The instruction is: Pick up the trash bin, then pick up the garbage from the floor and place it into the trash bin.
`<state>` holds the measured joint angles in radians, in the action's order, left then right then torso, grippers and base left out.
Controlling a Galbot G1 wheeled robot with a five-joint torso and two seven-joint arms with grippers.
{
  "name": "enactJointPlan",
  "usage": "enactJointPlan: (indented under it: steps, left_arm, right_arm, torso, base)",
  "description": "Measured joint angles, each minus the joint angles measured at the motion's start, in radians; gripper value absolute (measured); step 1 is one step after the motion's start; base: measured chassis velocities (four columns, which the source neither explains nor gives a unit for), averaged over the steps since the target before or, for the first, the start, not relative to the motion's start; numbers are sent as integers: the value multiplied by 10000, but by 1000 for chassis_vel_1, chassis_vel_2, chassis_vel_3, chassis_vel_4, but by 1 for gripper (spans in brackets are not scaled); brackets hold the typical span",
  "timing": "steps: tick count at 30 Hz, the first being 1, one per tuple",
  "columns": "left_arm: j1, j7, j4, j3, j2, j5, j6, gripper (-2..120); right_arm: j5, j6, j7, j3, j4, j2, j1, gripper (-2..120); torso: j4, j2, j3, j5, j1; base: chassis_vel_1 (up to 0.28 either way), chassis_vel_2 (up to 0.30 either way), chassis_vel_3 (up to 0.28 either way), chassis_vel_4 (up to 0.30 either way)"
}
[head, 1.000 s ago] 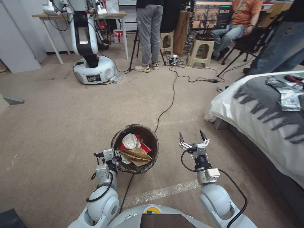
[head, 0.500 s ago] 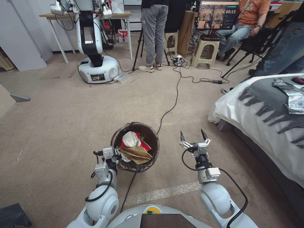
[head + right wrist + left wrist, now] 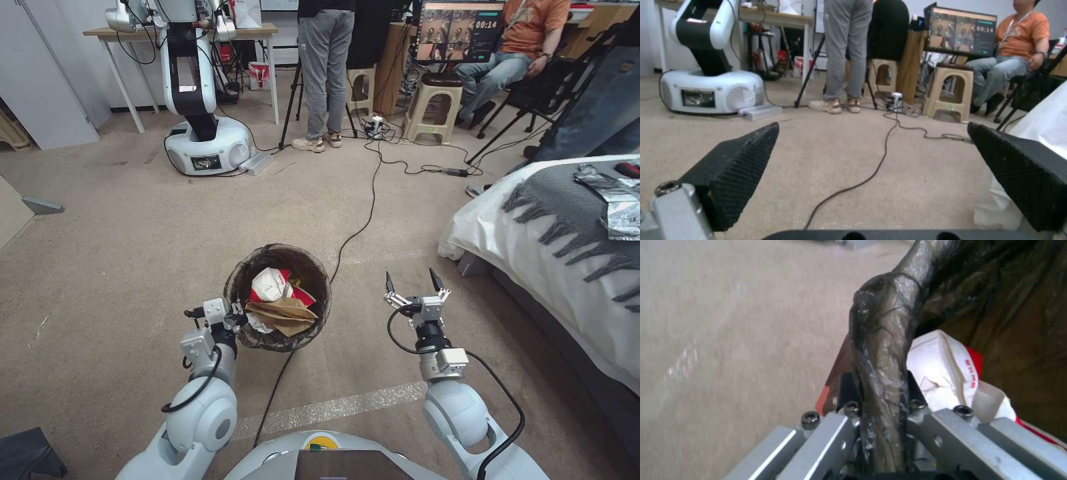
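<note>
Around the trash bin (image 3: 280,337) rim — left gripper (image 3: 235,321) clamped.

1. The trash bin (image 3: 278,298), lined with a dark bag, was over the beige carpet (image 3: 133,253) in front of the robot.
2. The left gripper (image 3: 235,320) was clamped on the bin's rim on the robot's left side.
3. Inside the bin lay a crumpled brown paper bag (image 3: 283,315) and a red-and-white packet (image 3: 271,285).
4. The right gripper (image 3: 412,285) hung above the carpet to the right of the bin, its fingers spread apart and holding nothing.
5. A black cable (image 3: 357,227) ran across the carpet and passed beneath the bin.
</note>
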<state>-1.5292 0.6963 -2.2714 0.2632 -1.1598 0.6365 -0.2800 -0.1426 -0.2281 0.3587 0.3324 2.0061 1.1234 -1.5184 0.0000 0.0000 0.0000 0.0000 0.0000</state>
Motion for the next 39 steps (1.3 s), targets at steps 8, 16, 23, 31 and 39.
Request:
enactJointPlan:
  steps: [8,16,23,31,39]
  left_arm:
    - [80,674,-543,312,380,1781,-666,2]
    - [178,1551,-1479,887,1324,5395,-2233,2]
    - [205,1890,-1662,880,1805,6697,-2869,2]
    - [552,2161,-1314,646,1940,7557,-3184,2]
    - [1248,2387,-711,322,1920,8060,-3419,2]
  right_arm:
    - [0,35,16,-43,53,65,15,100]
    - [89,50,49,-59,143,286,-99,100]
    - [194,50,94,34,312,505,-235,100]
    - [358,47,121,52,417,826,-365,100]
    - [438,48,149,51,498,989,-420,100]
  torso:
    - [0,0,0,-1,0]
    - [0,0,0,0,0]
    - [1,0,0,0,0]
    - [0,0,0,0,0]
    - [1,0,0,0,0]
  base:
    - [0,0,0,0]
    - [0,0,0,0]
    - [0,0,0,0]
    - [0,0,0,0]
    - [0,0,0,0]
